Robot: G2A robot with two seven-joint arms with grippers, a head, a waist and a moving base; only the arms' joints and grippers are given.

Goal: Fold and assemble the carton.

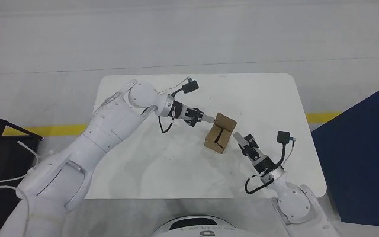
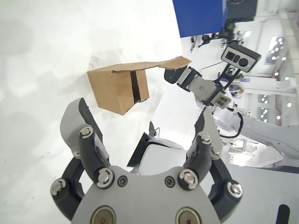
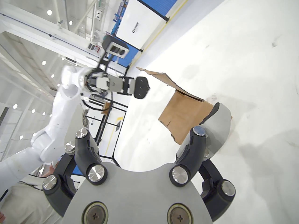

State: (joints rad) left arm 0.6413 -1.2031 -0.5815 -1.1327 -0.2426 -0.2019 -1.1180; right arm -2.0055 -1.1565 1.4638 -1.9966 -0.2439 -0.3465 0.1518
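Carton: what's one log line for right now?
carton: on table, flap out | left claw: open, near carton | right claw: open, by flap

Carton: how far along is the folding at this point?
Done: the carton stands on the table as a formed box body. In hand: neither arm grips it; the left arm and right arm flank it, jaws open. Remaining: two end flaps show a dark gap between them, and one long flap sticks out unfolded.

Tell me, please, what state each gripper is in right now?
Left gripper: open, holding nothing, facing the carton.
Right gripper: open, holding nothing, beside the carton.
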